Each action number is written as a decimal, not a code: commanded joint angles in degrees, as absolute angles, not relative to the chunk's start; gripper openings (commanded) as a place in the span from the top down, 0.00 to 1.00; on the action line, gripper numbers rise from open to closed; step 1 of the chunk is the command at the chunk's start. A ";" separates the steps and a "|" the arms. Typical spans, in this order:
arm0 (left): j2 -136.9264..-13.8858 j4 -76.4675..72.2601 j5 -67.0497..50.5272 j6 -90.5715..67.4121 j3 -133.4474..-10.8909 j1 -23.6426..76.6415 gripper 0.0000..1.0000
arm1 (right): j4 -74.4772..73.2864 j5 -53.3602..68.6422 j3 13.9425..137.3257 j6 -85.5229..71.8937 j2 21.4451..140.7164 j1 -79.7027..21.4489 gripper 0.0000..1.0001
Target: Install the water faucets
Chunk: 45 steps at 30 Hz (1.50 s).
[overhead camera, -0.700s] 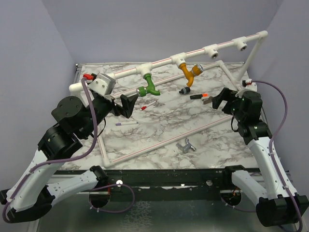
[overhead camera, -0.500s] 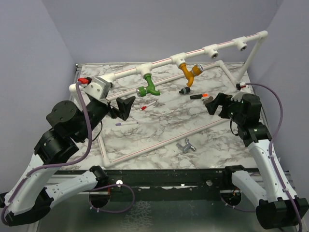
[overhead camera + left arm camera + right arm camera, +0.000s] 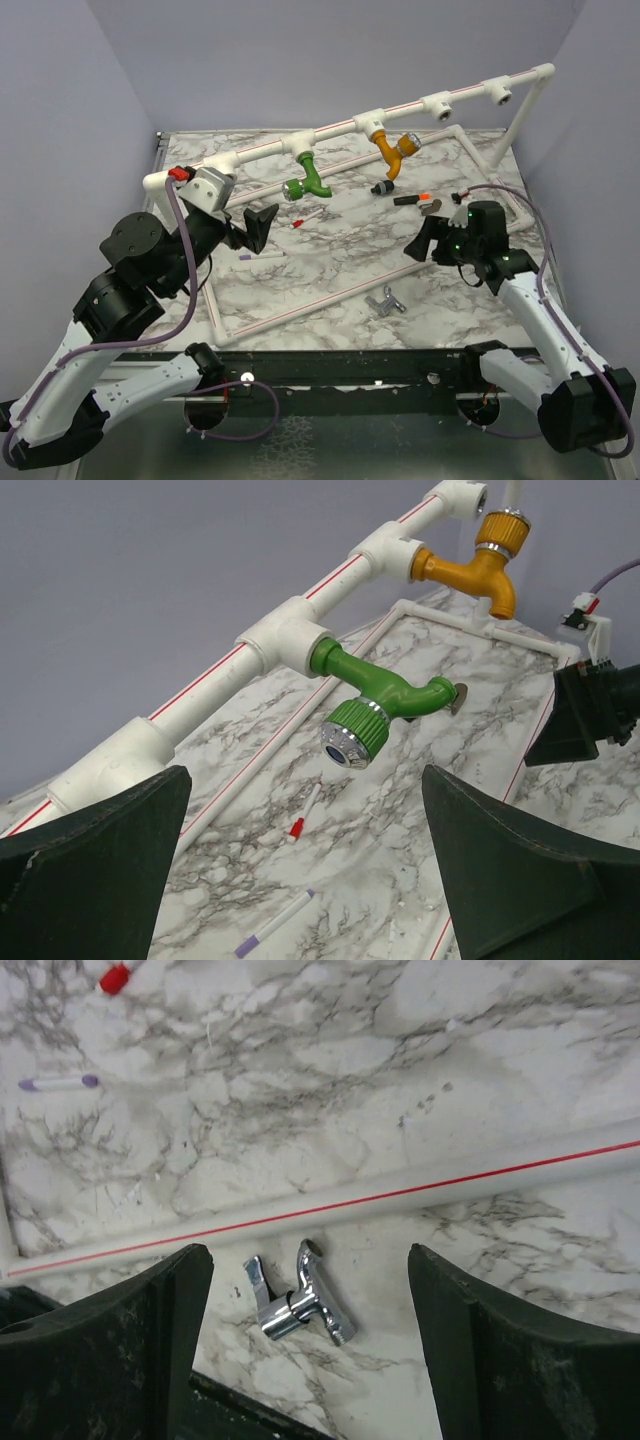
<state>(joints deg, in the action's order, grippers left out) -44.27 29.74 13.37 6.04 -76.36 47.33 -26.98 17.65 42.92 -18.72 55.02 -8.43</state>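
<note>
We see the left mounted faucet [image 3: 310, 181] and the right mounted faucet [image 3: 392, 151] side by side on the raised pipe [image 3: 335, 133] at the back. The loose faucet [image 3: 385, 301] lies on the table [image 3: 340, 245], just in front of the low rail [image 3: 300, 311].

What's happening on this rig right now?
Two arms are fitting faucets onto a white pipe rail. The green faucet and the orange faucet already hang from tees on the rail. The grey metal faucet lies loose on the table near the front edge. The right hand hovers over it, open and holding nothing. The left hand is also open and empty, facing the green faucet.
</note>
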 commanded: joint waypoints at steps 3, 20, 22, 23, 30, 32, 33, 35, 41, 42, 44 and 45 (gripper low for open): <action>-43.67 30.28 15.33 6.89 -74.99 47.37 0.01 | -32.22 8.65 42.75 -25.85 60.74 -20.89 0.18; -43.77 30.24 15.56 7.08 -73.92 47.37 0.01 | -39.73 -2.48 45.26 -34.91 70.39 -34.80 0.30; -43.68 30.23 15.56 7.11 -73.79 47.44 0.01 | -41.02 -2.88 45.64 -37.45 70.31 -35.58 0.30; -43.51 30.26 15.60 7.12 -73.75 47.42 0.01 | -41.54 -3.18 45.84 -38.91 70.14 -35.90 0.30; -42.72 30.30 16.25 7.03 -72.66 47.42 0.01 | -41.05 -3.88 44.95 -48.15 69.68 -37.84 0.33; -42.52 30.32 16.38 6.80 -72.45 47.40 0.01 | -40.76 -4.28 44.54 -50.65 70.32 -38.07 0.35; -42.26 30.32 16.48 6.79 -72.36 47.38 0.01 | -40.53 -4.13 44.36 -51.87 70.64 -38.14 0.37; -41.83 30.42 16.52 6.64 -72.21 47.36 0.01 | -40.21 -4.04 43.94 -54.24 71.19 -38.27 0.38; -40.91 30.80 15.85 5.85 -71.42 47.38 0.01 | -38.94 -2.86 42.21 -61.29 73.51 -38.77 0.45; -40.87 30.98 15.76 5.76 -71.37 47.42 0.01 | -38.98 -2.90 41.99 -62.40 73.91 -38.95 0.45; -40.61 31.15 15.52 5.72 -71.28 47.38 0.01 | -38.90 -3.06 41.33 -64.32 74.37 -39.27 0.45; -40.36 31.28 15.53 5.72 -71.20 47.45 0.01 | -38.88 -3.16 41.05 -65.22 74.36 -39.28 0.45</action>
<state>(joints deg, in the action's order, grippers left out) -41.21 29.82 15.05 6.42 -71.96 47.33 -39.05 -2.24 42.46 -58.87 73.47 -38.63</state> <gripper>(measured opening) 0.988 0.551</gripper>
